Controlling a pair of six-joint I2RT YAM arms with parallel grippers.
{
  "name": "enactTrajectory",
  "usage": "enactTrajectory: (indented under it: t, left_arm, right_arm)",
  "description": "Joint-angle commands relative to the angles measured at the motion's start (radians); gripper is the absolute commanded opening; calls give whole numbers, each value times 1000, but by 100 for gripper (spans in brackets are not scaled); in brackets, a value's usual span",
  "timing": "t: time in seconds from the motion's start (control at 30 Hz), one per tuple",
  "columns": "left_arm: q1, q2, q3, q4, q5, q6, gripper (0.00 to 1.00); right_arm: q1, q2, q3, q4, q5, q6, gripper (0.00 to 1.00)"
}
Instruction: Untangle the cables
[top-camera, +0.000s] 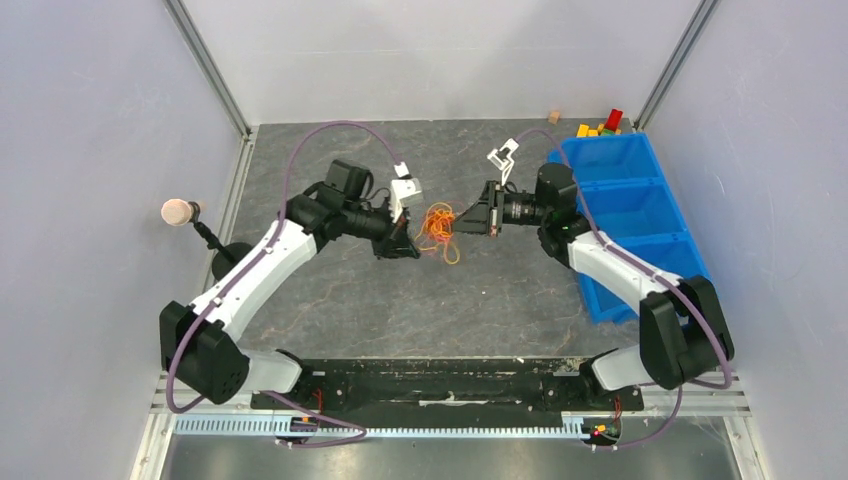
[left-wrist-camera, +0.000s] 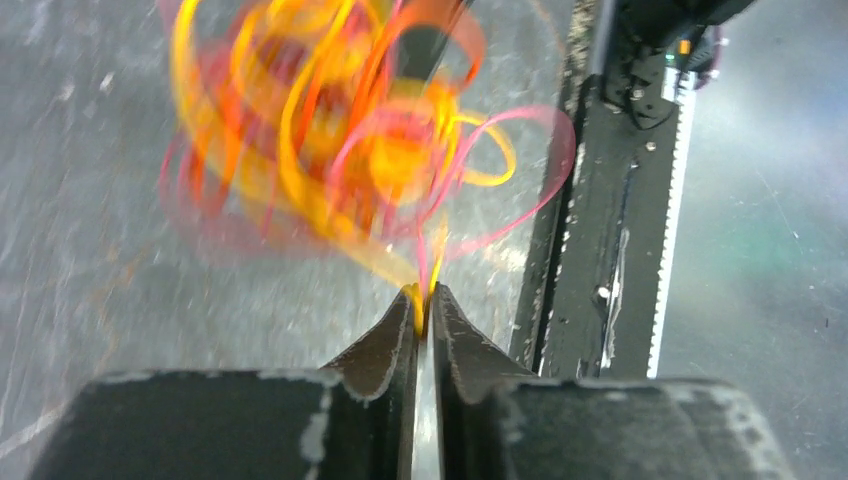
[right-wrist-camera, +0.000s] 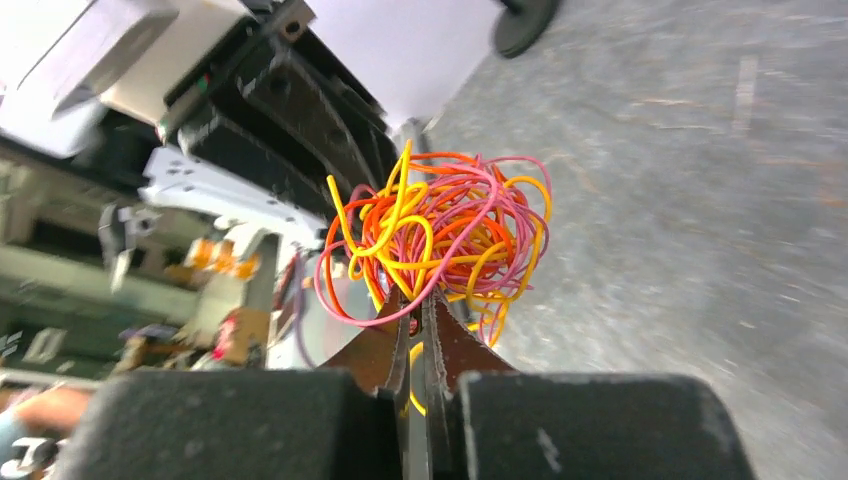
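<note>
Coloured blocks lay just beyond the blue bin, far right. The left gripper and right gripper each pinched the tangled cables between them.

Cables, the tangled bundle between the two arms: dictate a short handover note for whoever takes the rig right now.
Left gripper: shut on a yellow and a pink strand at one edge of the bundle.
Right gripper: shut on strands at the opposite side.
Thin orange, yellow and pink cables: one curly knot between the two grippers, over the middle of the grey stone-patterned table. It is lifted clear.
Done: both sides are gripped.
Left: the knot is fully tangled and no strand is separated yet.
</note>
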Motion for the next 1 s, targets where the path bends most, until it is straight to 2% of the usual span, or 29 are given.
enactTrajectory:
  t: [0.0,0.03,0.07,0.1,0.17,0.23,0.33,0.43,0.5,0.63,0.7,0.73,0.8,0.83,0.97]
  left_arm:
    - [167,-17,60,-268,-35,175,28]
    - [231,-1,69,-328,-3,205,45]
    - [283,21,86,-374,31,235,72]
    - [334,49,107,-409,69,242,79]
    - [359,88,163,-441,116,222,80]
    - [346,94,172,-363,163,109,81]
    - [296,23,93,-38,174,-154,82]
    - [194,-55,-4,246,89,-297,82]
    - [119,-36,-5,289,18,-321,82]
    - [59,75,31,332,17,-433,82]
    - [60,95,23,356,56,-463,53]
    - [64,88,13,351,70,-450,35]
    - [89,55,-20,325,81,-411,7]
    - [114,31,-41,311,78,-399,2]
    - [248,-28,-79,192,93,-288,2]
  right_arm:
    - [-71,-101,72,-318,152,-317,0]
    - [-81,-104,83,-338,159,-343,0]
    - [-84,-101,96,-369,168,-370,0]
    - [-83,-96,114,-401,168,-405,0]
    - [-68,-81,131,-419,145,-436,0]
    - [-45,-74,141,-427,126,-461,0]
    - [-9,-68,164,-466,130,-515,0]
    - [19,-62,194,-500,141,-563,0]
    - [49,-57,206,-500,129,-578,0]
    - [95,-56,220,-529,101,-608,0]
    - [93,-59,227,-547,126,-615,0]
    - [79,-61,232,-573,141,-630,0]
    - [33,-69,229,-603,159,-651,0]
    - [8,-75,223,-613,174,-661,0]
    - [-73,-73,230,-714,275,-744,0]
